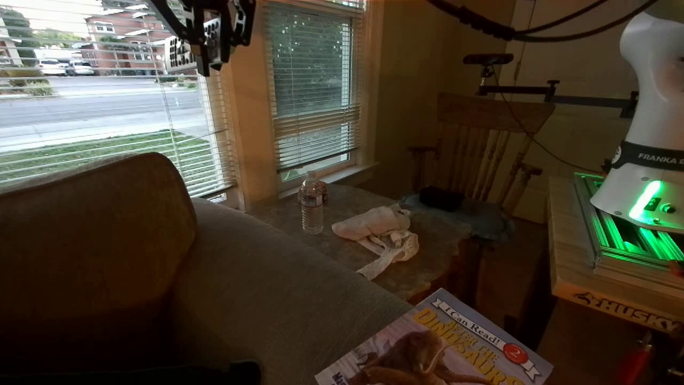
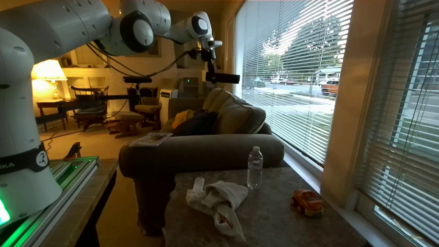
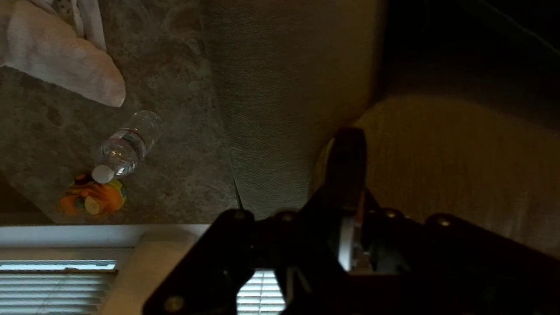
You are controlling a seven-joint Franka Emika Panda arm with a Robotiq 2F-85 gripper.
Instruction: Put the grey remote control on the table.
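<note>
Gripper [image 1: 210, 67] pinching the remote [image 1: 180, 55], raised clear of the table [image 2: 274, 219].
Remote's button face partly visible in an exterior view, held high before the window [image 1: 96, 107]. Couch [image 1: 96, 230] lies beneath in the wrist view. Table stands beside the couch arm [image 2: 205, 151] and bears an upright bottle [image 2: 254, 171], a crumpled cloth [image 2: 233, 193] and, near the windowsill [image 2: 303, 172], a toy car [image 2: 307, 203]. Book [image 1: 435, 347] rests flat on the couch arm's front end.
</note>
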